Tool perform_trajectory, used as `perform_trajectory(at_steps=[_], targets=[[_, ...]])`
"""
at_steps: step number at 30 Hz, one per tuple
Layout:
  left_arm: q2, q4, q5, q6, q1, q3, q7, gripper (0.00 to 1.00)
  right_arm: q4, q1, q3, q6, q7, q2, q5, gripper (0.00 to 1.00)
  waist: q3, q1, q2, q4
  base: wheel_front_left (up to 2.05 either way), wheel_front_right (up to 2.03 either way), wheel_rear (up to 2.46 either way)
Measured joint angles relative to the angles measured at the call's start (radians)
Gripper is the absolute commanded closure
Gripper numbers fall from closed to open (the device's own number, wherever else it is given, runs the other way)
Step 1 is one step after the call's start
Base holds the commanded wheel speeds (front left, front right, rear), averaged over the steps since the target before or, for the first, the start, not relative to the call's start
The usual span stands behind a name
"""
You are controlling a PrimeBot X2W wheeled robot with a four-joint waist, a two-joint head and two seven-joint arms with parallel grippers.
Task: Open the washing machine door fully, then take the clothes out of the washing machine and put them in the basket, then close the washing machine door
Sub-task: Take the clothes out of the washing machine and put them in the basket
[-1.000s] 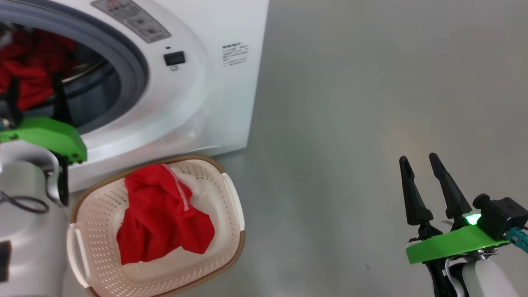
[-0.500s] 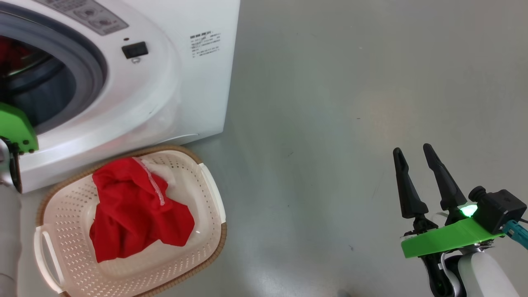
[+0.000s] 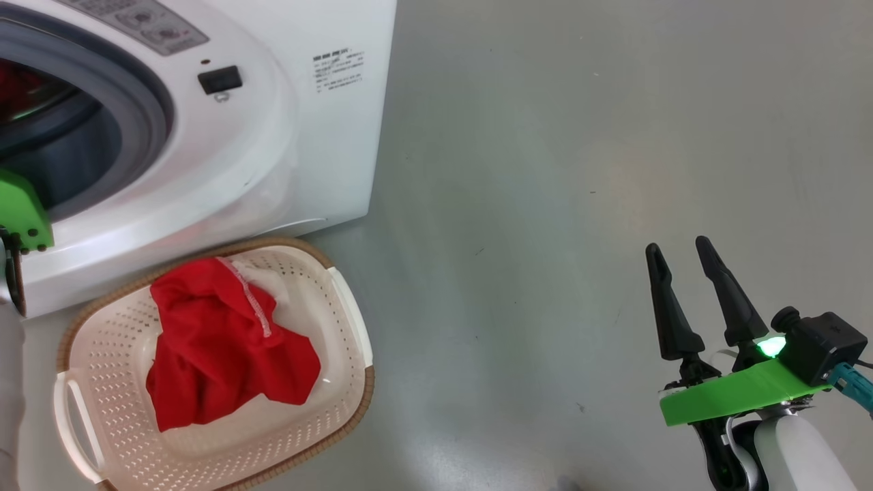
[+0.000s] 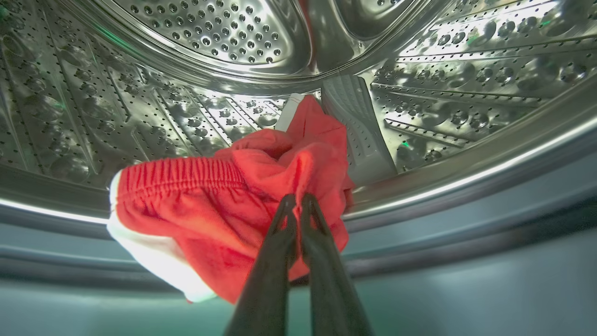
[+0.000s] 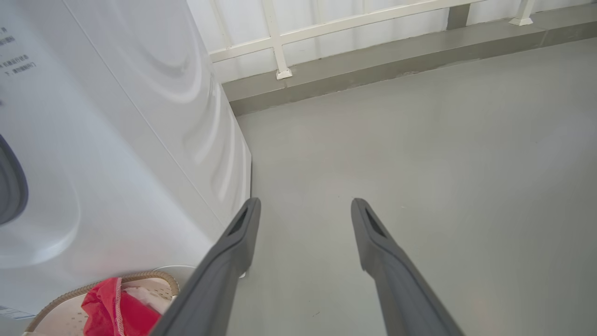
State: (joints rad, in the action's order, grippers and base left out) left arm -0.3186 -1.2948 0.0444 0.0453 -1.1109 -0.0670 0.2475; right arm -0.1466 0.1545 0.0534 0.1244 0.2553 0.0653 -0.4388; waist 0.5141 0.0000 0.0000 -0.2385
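Note:
Inside the washing machine (image 3: 273,136), in the left wrist view, my left gripper (image 4: 298,198) is shut on a red garment (image 4: 210,205) with white trim, one of the clothes, lying low in the steel drum (image 4: 210,28). Another red garment (image 3: 218,341) lies in the cream basket (image 3: 348,320) on the floor before the machine. A bit of red (image 3: 17,85) shows in the drum opening. My right gripper (image 3: 676,245) stands open over bare floor at the lower right, holding nothing. The washing machine door is out of view.
My left arm's green mount (image 3: 20,211) sits at the drum's grey ring. Grey floor (image 3: 580,170) stretches right of the machine. In the right wrist view, a low curb and white railing (image 5: 280,56) run behind the machine (image 5: 116,140), and the basket (image 5: 154,277) peeks in below.
The head camera has swung to the right, so machine and basket sit further left. My left fingers stood apart at the red clothes; now they are shut on a garment. The right gripper is unchanged.

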Motion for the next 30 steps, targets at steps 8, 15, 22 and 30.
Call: perform_trajectory(at_steps=[8,15,22,30], targets=[[0.025,0.025,0.023,-0.003,0.003,0.001,0.001,1.0,-0.001,0.018,-0.001,0.0,0.0,-0.001,0.0,0.0,-0.018,0.0,0.0,0.012,0.0,0.0,0.0],[0.073,0.314,0.069,-0.003,0.144,-0.043,0.002,1.0,-0.01,0.017,-0.002,0.0,0.0,-0.002,0.0,0.0,-0.068,0.0,0.0,0.032,0.0,0.0,0.0],[0.141,0.591,0.107,-0.044,0.338,-0.129,0.002,1.0,-0.021,0.007,-0.004,0.0,0.0,-0.001,0.001,0.0,-0.136,0.0,0.0,0.056,0.0,0.0,0.0],[0.218,0.811,0.091,-0.109,0.504,-0.193,0.002,1.0,-0.033,-0.054,-0.006,0.0,0.0,-0.001,0.001,0.0,-0.209,0.0,0.0,0.088,0.0,0.0,0.0]])
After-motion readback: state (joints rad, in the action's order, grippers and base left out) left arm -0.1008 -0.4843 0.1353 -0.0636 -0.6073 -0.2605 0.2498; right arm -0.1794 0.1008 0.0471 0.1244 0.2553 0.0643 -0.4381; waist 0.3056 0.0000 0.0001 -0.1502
